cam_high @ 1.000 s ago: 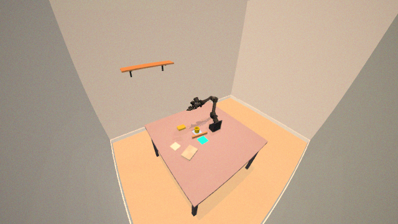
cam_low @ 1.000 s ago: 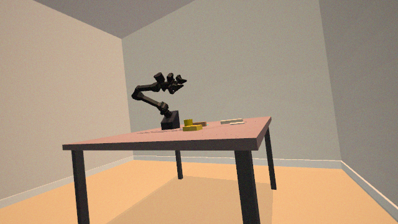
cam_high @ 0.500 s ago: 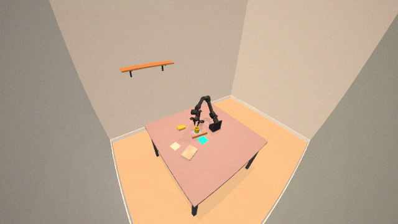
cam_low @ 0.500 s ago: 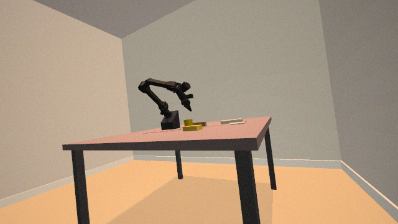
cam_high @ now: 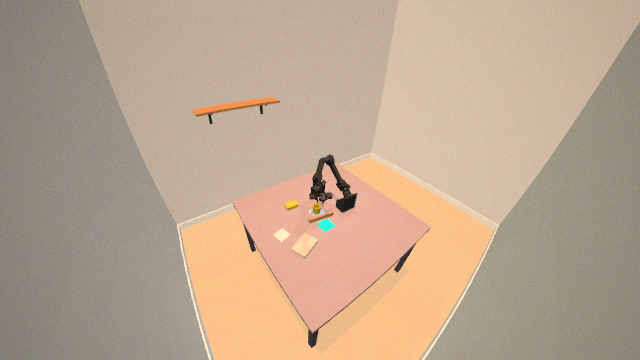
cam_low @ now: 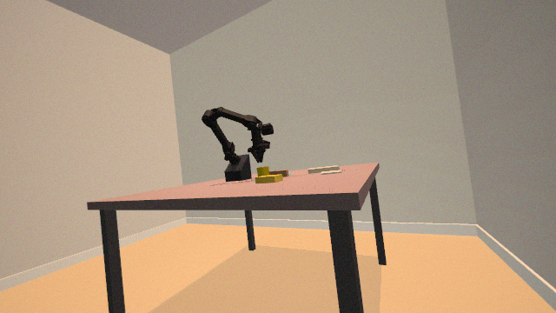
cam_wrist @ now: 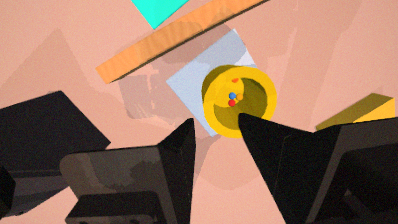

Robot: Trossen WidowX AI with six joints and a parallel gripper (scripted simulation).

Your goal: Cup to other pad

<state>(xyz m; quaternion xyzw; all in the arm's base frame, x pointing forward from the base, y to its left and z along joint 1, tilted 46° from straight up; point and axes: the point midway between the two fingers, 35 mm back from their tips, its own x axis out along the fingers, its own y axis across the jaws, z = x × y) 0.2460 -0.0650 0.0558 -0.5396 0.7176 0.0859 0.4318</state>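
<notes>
The yellow cup [cam_high: 317, 209] [cam_low: 263, 171] [cam_wrist: 250, 102] stands upright on the light blue pad [cam_high: 311, 213] [cam_wrist: 187, 82], toward one side of it. Several small marbles [cam_wrist: 232, 96] lie inside the cup. The cyan pad [cam_high: 326, 225] [cam_wrist: 157, 10] lies beyond the orange bar from the cup and bears nothing. My gripper [cam_high: 320, 201] [cam_low: 260, 162] [cam_wrist: 216, 121] is open, pointing down above the cup with nothing between its fingers. In the wrist view the right fingertip overlaps the cup's near rim and the left one is left of the cup.
An orange bar [cam_high: 321, 217] [cam_low: 280, 173] [cam_wrist: 150, 60] lies between the two pads. A yellow block [cam_high: 291, 205] [cam_low: 268, 178] [cam_wrist: 382, 110] lies beside the cup's pad. A tan board [cam_high: 304, 245] [cam_low: 323, 169] and a thin cream square [cam_high: 282, 235] [cam_low: 331, 172] lie farther from the arm's base.
</notes>
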